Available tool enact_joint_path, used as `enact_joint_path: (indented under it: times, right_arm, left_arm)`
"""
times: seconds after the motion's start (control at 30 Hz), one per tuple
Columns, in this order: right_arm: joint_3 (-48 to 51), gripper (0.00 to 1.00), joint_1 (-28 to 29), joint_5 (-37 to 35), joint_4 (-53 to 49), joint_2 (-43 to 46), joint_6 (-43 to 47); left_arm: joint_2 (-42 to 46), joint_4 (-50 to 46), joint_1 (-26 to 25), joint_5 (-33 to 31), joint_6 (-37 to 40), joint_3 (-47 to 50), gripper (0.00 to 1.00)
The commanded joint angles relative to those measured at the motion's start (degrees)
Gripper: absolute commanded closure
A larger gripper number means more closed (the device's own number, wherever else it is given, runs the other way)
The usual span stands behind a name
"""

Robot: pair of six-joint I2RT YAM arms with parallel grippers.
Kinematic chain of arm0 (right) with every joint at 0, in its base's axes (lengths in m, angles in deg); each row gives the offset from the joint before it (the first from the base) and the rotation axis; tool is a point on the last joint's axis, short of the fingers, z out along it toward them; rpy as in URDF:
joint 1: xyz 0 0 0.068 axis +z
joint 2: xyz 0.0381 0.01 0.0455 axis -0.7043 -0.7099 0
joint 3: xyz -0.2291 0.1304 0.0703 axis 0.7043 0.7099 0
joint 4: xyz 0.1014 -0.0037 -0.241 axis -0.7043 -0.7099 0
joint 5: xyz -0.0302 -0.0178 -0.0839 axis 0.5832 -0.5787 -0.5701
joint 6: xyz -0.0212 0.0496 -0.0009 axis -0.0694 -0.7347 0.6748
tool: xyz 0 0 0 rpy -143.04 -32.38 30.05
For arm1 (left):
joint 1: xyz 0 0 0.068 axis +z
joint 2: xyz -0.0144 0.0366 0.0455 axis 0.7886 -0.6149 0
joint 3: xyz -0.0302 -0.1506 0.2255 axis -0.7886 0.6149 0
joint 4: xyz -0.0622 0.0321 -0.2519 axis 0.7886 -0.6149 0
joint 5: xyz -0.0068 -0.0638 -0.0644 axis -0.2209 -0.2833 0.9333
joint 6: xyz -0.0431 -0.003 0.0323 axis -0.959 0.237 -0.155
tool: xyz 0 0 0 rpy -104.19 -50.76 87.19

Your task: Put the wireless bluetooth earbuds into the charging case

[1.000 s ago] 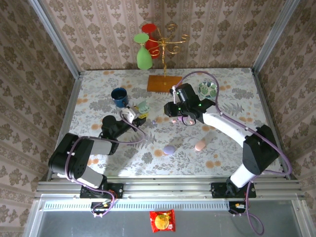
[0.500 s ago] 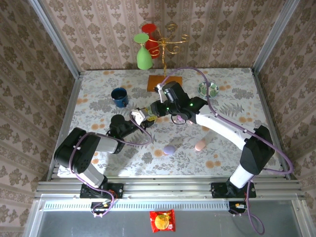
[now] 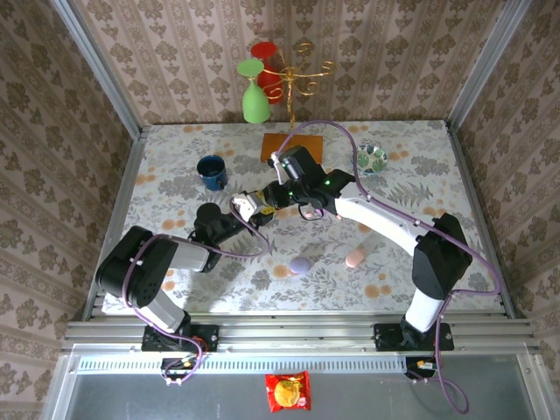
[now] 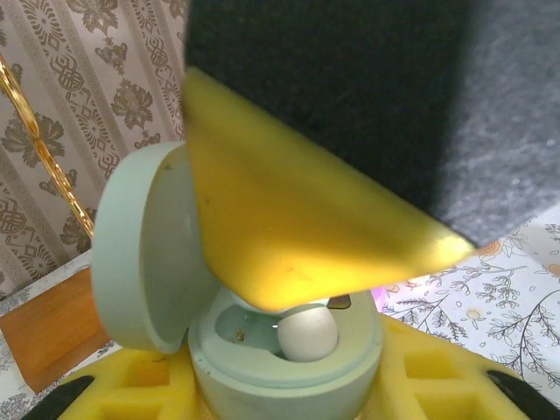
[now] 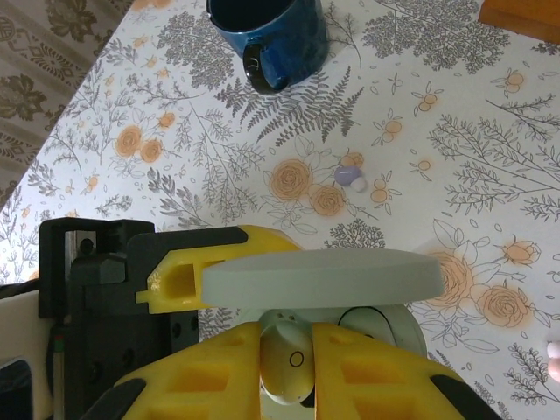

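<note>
My left gripper (image 4: 284, 389) is shut on a mint green charging case (image 4: 262, 372), gripped at its base with the lid (image 4: 140, 254) hinged open. My right gripper (image 5: 287, 372) is shut on a whitish earbud (image 5: 287, 354), pinched between its yellow fingers (image 5: 385, 367). It holds the earbud at the case's opening, under the lid (image 5: 319, 278). In the left wrist view the earbud (image 4: 308, 332) sits low in the case's well beneath a right finger (image 4: 297, 236). The two grippers meet left of the table's middle (image 3: 261, 203). A lilac earbud (image 5: 350, 177) lies loose on the table.
A blue mug (image 3: 211, 171) stands just behind the left gripper. A lilac case (image 3: 300, 264) and a pink case (image 3: 354, 257) lie nearer the front. A gold stand on a wooden base (image 3: 291, 147) and a small plate (image 3: 371, 158) are at the back.
My right arm has swung left across the table and brought the earbud over the case. My left gripper shifted slightly right with the case, then stayed still.
</note>
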Motion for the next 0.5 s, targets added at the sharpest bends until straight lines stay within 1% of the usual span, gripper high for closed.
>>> enact_joint_path:
  times: [0.0,0.13,0.27,0.47]
  right_arm:
    - [-2.54,0.80,0.23,-0.08,-1.55,-1.39,1.15]
    - [-3.29,0.79,0.32,1.06,-2.43,-2.23,1.20]
    - [-3.32,0.76,0.45,2.97,-1.93,-2.45,0.74]
    - [-2.67,0.71,0.44,2.13,-1.92,-1.09,0.49]
  left_arm:
    - [1.53,1.68,-0.34,-0.29,-0.78,-1.10,0.64]
    - [1.50,1.68,-0.36,-0.21,-0.97,-1.33,0.64]
    - [1.55,1.71,-0.32,-0.58,-0.97,-1.16,0.64]
    - [2.17,1.74,-0.24,-0.69,-1.04,-0.54,0.64]
